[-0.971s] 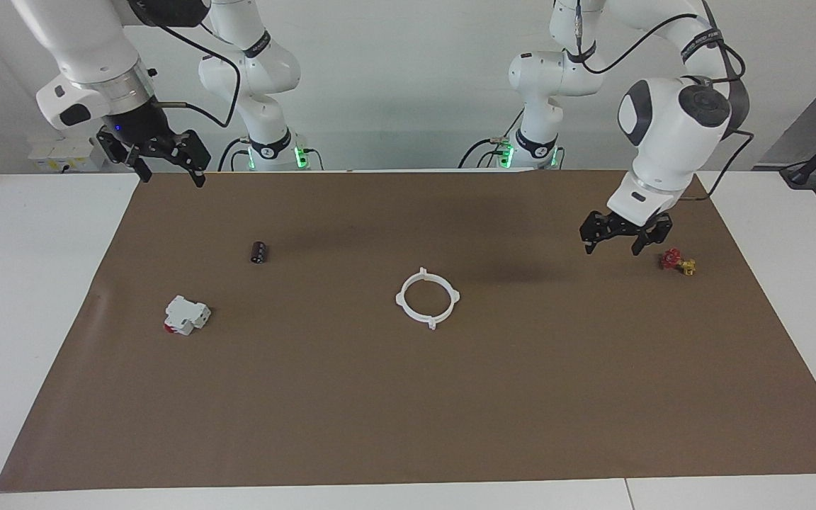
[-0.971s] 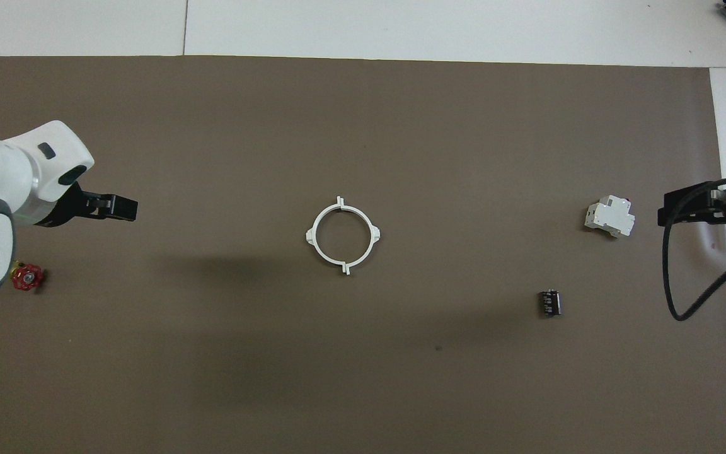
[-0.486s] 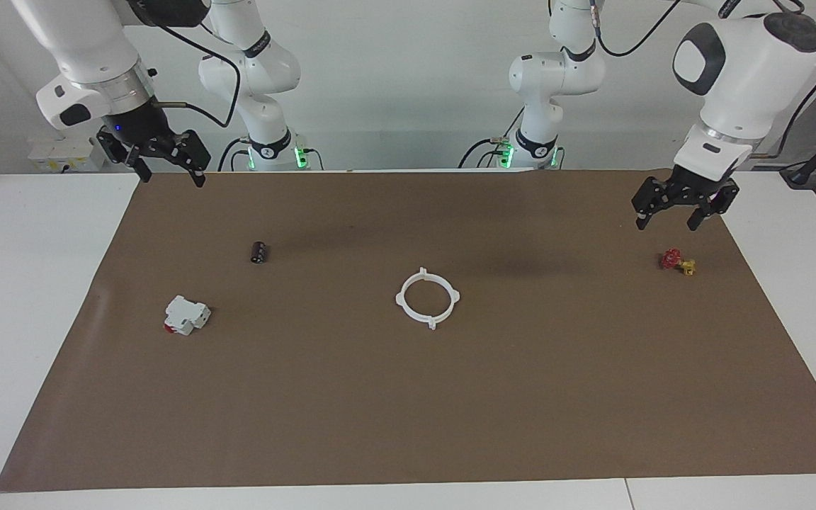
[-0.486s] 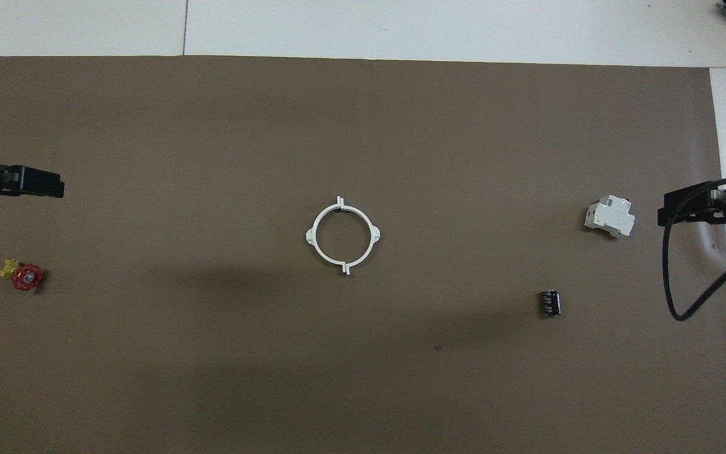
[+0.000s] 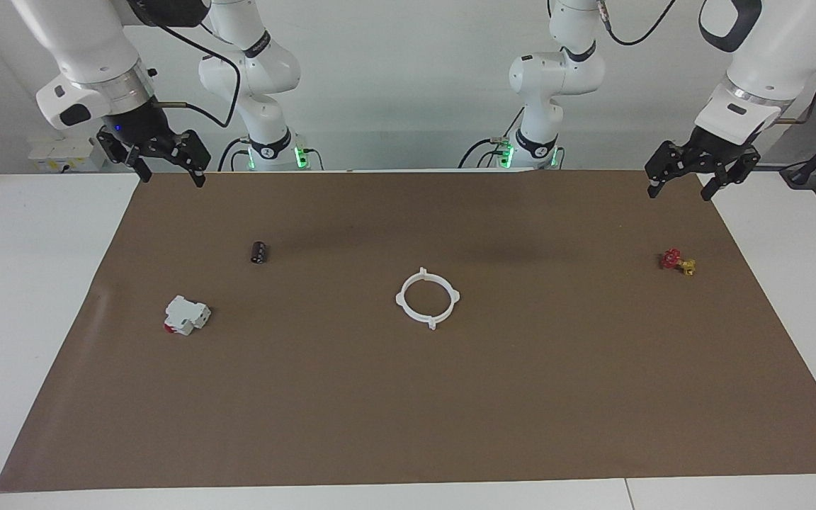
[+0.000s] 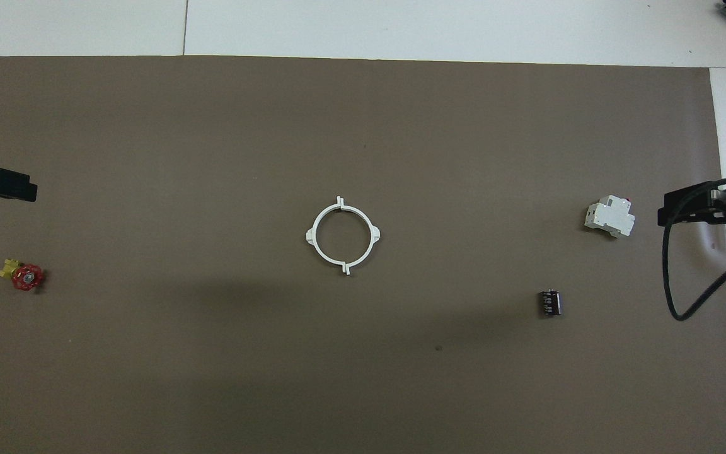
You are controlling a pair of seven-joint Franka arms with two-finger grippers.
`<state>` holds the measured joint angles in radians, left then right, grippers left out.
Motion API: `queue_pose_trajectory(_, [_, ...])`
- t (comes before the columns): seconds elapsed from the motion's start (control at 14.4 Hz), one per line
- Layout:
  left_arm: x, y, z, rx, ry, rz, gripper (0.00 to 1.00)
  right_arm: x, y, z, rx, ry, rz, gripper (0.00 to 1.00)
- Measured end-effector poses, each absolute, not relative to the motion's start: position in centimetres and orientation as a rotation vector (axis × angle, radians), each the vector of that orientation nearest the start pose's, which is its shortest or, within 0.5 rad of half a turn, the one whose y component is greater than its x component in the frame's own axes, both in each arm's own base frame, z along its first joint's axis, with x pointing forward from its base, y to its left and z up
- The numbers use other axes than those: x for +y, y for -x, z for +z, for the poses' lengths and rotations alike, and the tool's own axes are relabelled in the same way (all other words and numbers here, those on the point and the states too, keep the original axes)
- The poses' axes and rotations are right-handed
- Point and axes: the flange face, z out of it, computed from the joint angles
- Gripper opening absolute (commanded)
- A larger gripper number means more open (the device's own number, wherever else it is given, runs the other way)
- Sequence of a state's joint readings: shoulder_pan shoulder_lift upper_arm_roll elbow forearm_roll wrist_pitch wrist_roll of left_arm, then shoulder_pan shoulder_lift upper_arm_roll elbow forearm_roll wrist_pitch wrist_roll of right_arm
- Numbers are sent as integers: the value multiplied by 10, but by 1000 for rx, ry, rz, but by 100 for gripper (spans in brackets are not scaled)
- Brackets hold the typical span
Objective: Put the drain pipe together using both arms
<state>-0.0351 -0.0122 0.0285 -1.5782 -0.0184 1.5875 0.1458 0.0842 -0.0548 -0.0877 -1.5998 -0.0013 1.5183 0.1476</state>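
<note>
The drain pipe [image 5: 400, 299] [image 6: 312, 236] lies flat in the middle of the brown mat as one closed white ring with small tabs around it. Neither gripper touches it. My left gripper [image 5: 679, 191] [image 6: 23, 189] hangs open and empty in the air over the mat at the left arm's end, about midway between front and back. Over the matching place at the right arm's end, my right gripper [image 5: 173, 180] [image 6: 668, 215] hangs open and empty too.
A red and yellow valve [image 5: 676, 261] [image 6: 24, 276] lies near the left arm's end. Toward the right arm's end lie a white block with a red end [image 5: 185, 314] [image 6: 609, 217] and a small black cylinder [image 5: 259, 251] [image 6: 549, 302]. The brown mat [image 5: 408, 411] covers the table.
The left arm has risen mostly straight up, staying over its end of the mat. The right arm and the ring have not moved.
</note>
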Motion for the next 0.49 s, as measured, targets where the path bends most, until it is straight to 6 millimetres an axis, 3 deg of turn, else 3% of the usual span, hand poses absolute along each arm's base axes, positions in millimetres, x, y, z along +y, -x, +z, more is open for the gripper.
queue_pose_trajectory(0.49, [-9,-551,626,249,3152,-3,100,-3,-532,636,237,3131,43,100])
